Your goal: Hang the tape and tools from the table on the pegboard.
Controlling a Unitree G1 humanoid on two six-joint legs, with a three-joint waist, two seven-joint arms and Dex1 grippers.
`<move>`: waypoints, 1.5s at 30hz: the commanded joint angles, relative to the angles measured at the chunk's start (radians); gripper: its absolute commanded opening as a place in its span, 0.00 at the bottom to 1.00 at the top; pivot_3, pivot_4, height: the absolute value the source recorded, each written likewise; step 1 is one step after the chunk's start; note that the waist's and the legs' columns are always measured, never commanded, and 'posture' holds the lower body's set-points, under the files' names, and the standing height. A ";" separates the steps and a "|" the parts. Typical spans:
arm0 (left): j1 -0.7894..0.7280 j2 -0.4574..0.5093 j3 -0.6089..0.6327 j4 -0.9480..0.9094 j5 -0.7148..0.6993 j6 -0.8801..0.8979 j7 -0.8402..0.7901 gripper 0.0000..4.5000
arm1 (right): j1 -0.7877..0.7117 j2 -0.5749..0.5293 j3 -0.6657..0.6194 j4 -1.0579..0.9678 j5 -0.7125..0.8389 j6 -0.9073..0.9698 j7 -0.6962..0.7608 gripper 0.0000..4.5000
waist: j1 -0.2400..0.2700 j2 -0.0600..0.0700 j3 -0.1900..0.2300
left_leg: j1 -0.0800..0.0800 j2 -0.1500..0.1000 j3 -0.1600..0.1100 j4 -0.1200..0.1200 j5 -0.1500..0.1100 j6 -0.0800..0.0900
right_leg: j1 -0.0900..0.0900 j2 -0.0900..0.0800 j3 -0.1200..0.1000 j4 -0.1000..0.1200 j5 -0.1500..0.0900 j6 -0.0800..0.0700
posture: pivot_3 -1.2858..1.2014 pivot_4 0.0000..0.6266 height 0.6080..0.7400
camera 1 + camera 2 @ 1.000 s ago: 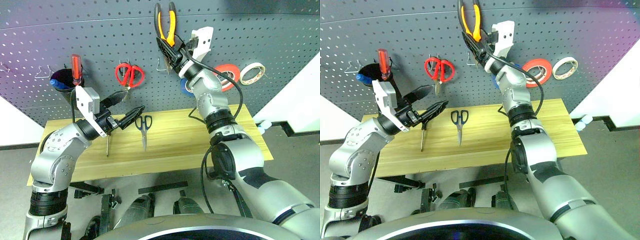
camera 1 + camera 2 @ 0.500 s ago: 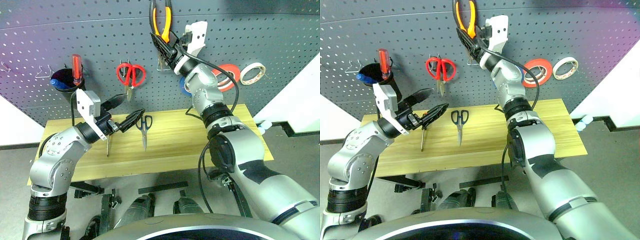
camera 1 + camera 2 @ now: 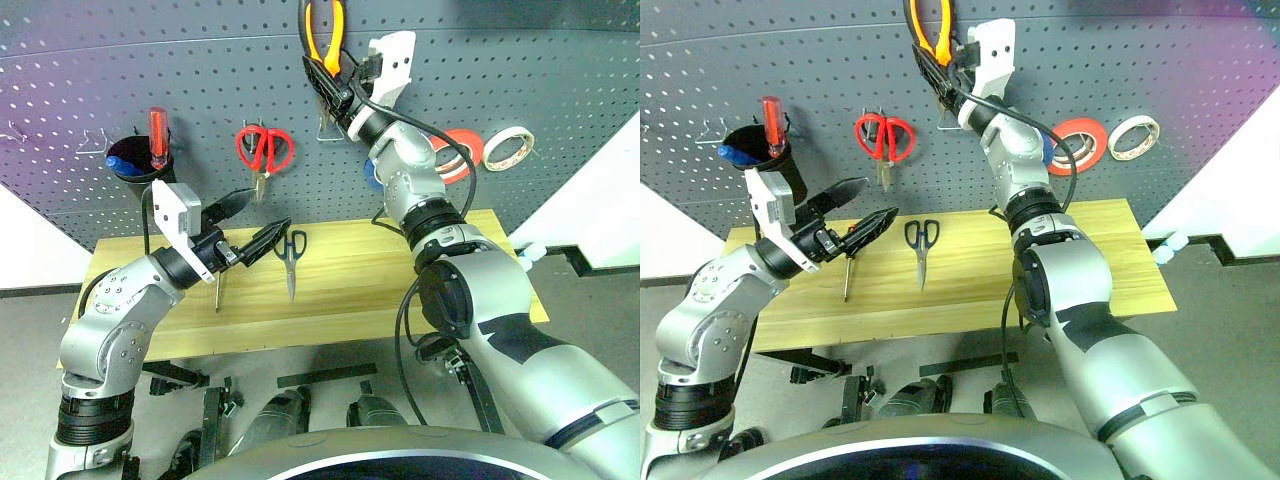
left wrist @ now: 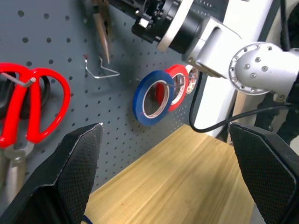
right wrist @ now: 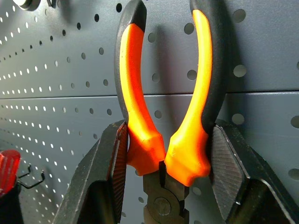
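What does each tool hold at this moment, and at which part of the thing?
The right tool holds the pliers at the base of the orange handles, near the pivot, up against the pegboard. The left tool is open and holds nothing.

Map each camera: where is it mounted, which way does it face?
Head pair: above, facing forward and down at the table and pegboard; both arms show.
Left wrist: along the open left gripper toward the blue tape, red scissors and the right arm.
Right wrist: along the right gripper clamping the pliers against the board.
Shared: the pliers.
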 commanded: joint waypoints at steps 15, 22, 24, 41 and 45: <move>0.027 0.019 0.028 -0.075 -0.039 0.019 0.028 1.00 | -0.022 -0.016 -0.014 0.027 -0.086 -0.108 -0.123 0.47 | 0.013 0.000 0.000 | 0.002 0.000 0.000 -0.001 0.001 0.000 | 0.002 0.000 0.000 0.001 0.000 -0.001 | 0.56 0.27 1.00; 0.021 0.026 0.027 -0.073 -0.043 0.023 0.027 1.00 | -0.015 -0.017 -0.019 0.032 -0.097 -0.141 -0.143 0.47 | 0.013 0.000 0.000 | 0.002 0.000 0.000 -0.001 0.002 0.000 | 0.002 0.000 0.000 0.001 0.001 -0.001 | 0.56 0.27 1.00; 0.022 0.027 0.027 -0.076 -0.047 0.026 0.029 1.00 | -0.013 -0.016 -0.017 0.033 -0.101 -0.151 -0.147 0.47 | 0.013 0.000 0.000 | 0.002 0.000 0.000 -0.001 0.002 0.000 | 0.002 0.000 0.000 0.001 0.001 -0.001 | 0.56 0.27 1.00; 0.038 0.036 0.034 -0.099 -0.064 0.040 0.050 1.00 | 0.022 0.019 0.012 0.053 -0.161 -0.200 -0.191 0.47 | 0.011 0.001 0.000 | 0.002 0.000 0.000 -0.003 0.002 0.000 | 0.001 0.000 0.001 0.001 0.000 -0.001 | 0.57 0.30 1.00; 0.040 0.037 0.032 -0.102 -0.067 0.041 0.054 1.00 | 0.031 0.026 0.026 0.055 -0.185 -0.222 -0.218 0.47 | 0.013 0.001 0.001 | 0.002 0.000 0.000 -0.003 0.002 0.000 | 0.001 0.000 0.001 0.001 0.000 -0.001 | 0.57 0.30 1.00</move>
